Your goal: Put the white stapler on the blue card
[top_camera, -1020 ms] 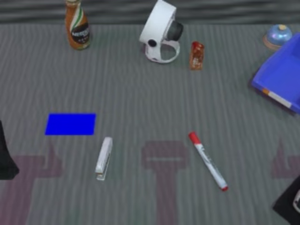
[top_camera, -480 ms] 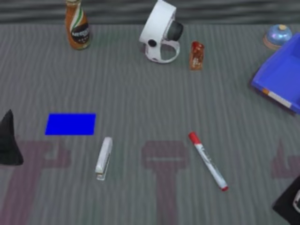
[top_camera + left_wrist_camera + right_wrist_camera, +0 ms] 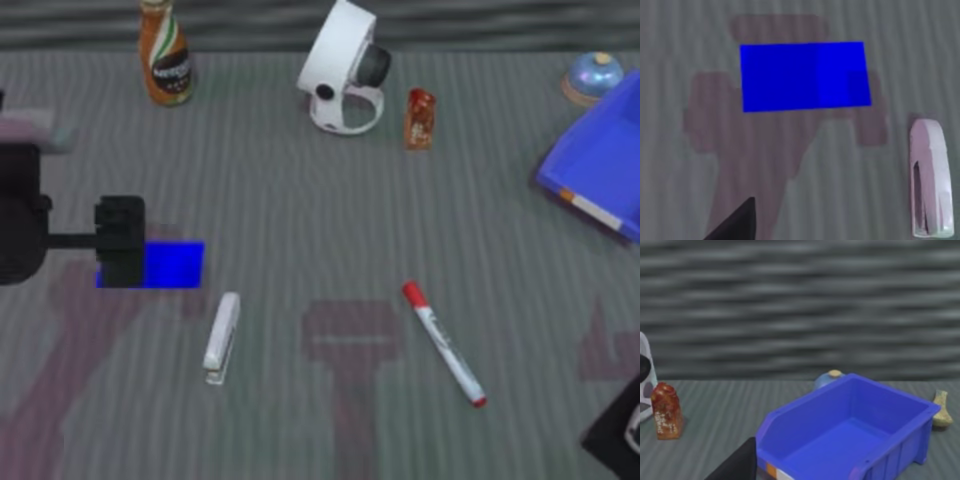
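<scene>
**A:** What could go wrong from here?

**B:** The left gripper hangs over the left end of the blue card, not over the white stapler. It has to travel toward five o'clock to reach it. The stapler is slim and lies flat, so fingers set along its length rather than across it would likely slip off or nudge it aside — maybe skew it against the card's corner. I cannot tell whether the claw is spread or closed; only one dark fingertip shows in the left wrist view.

**A:** And the stapler itself?

**B:** It rests on the table just beyond the card's lower right corner, at about five o'clock from it, apart from it and untouched. Its long axis runs nearly twelve to six in the top view, tipped slightly toward one o'clock at the far end. The near end looks like the open mouth — I judge that from the dark slot in the left wrist view.

**A:** The right side?

**B:** The red-capped marker lies well clear. The right gripper sits parked at the table's lower right corner, fingers not readable.
</scene>
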